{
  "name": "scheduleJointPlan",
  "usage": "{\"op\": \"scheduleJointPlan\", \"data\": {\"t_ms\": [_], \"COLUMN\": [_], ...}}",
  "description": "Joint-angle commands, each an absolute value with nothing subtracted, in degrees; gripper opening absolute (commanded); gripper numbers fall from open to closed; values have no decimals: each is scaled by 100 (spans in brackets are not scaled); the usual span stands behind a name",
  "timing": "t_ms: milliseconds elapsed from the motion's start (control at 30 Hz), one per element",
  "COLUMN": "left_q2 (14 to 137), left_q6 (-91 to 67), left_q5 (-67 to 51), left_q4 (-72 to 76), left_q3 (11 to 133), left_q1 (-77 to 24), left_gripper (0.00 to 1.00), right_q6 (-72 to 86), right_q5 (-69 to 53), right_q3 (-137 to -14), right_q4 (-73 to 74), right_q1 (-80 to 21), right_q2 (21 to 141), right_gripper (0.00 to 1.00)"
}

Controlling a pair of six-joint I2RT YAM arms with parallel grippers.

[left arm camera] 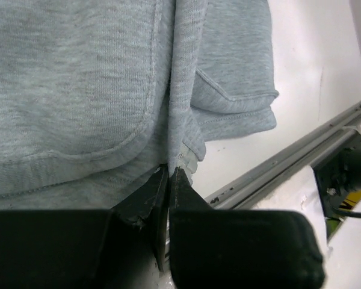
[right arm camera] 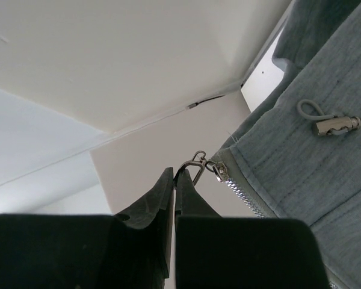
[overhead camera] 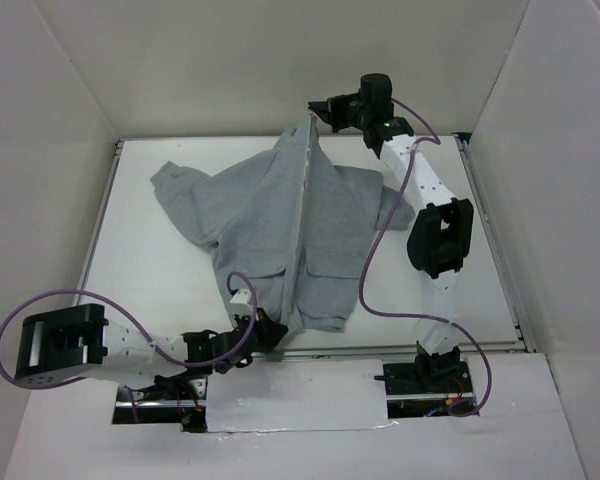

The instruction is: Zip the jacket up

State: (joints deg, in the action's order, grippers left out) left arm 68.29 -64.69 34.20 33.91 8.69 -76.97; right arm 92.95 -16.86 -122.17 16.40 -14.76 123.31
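Two claws hold the jacket (overhead camera: pixel 250 215), one at each end. At the lower left of the top view, my left claw (overhead camera: pixel 265 330) is shut tight on the bottom edge of the jacket, right where the zipper (overhead camera: pixel 302 220) ends. In the left wrist view its two fingers (left arm camera: pixel 147 192) press together low in the middle of the frame. They pinch the grey cloth and the pale zipper tape. A round pocket (left arm camera: pixel 78 120) fills the left side of that view.

The jacket lies front side up in the middle of the white table (overhead camera: pixel 140 270). One sleeve reaches to the upper left. The zipper runs as one pale line from the bottom edge up to the collar, and the cloth looks pulled straight between the two claws.

At the upper right of the top view, my right claw (overhead camera: pixel 318 108) is at the collar, lifting it off the table. In the right wrist view its fingers are closed on the metal pull ring (right arm camera: pixel 197 161) in the middle of the frame. The slider sits at the top edge of the collar. A grey cord stopper (right arm camera: pixel 336 125) lies on the cloth at the right.
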Motion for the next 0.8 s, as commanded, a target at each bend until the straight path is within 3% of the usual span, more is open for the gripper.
{"op": "scheduleJointPlan", "data": {"t_ms": [0,100,133,167,200,267,300,333,367,400,433,467,500,667,767], "left_q2": [7136,7452,7523,7584,7655,7629,7490,7375,7252,6981,6831,6690,6419,5574,5196], "left_q6": [-6610,-6513,-6521,-6600,-6635,-6749,-6776,-6820,-6855,-6847,-6803,-6785,-6785,-6926,-6970], "left_q5": [2609,2663,2689,2724,2786,2882,2909,3014,3058,3111,3251,3330,3418,4200,4745], "left_q4": [1725,1223,1074,759,643,354,282,177,-216,-402,-839,-1070,-1316,-2828,-3601], "left_q3": [1071,1607,1852,1950,2082,2127,2127,2153,2197,2258,2433,2556,2819,3847,4514], "left_q1": [-7893,-7796,-7796,-7787,-7787,-7787,-7787,-7796,-7787,-7787,-7787,-7787,-7787,-7787,-7743], "left_gripper": [0,0,7,43,58,76,79,88,94,99,99,99,99,99,99], "right_q6": [9115,9088,9036,8913,8877,8807,8746,8536,8421,8307,8106,8034,7972,7200,5945], "right_q5": [-852,-1213,-1465,-1607,-1774,-1863,-1855,-1863,-1855,-1872,-1933,-1968,-2012,-2574,-2585], "right_q3": [-13025,-13419,-13534,-13631,-13554,-12959,-12764,-12701,-12752,-12849,-13041,-13121,-13200,-12992,-11790], "right_q4": [-701,-852,-913,-984,-1054,-1509,-1625,-1609,-1434,-1311,-1170,-1099,-1029,-301,604], "right_q1": [-958,-879,-870,-861,-844,-861,-861,-853,-844,-852,-844,-835,-835,-879,-1115], "right_q2": [12522,13173,13340,13568,13596,13431,13351,13272,13184,13149,13053,12982,12903,11868,10498], "right_gripper": [0,0,0,0,9,27,46,53,67,73,79,96,100,100,100]}}
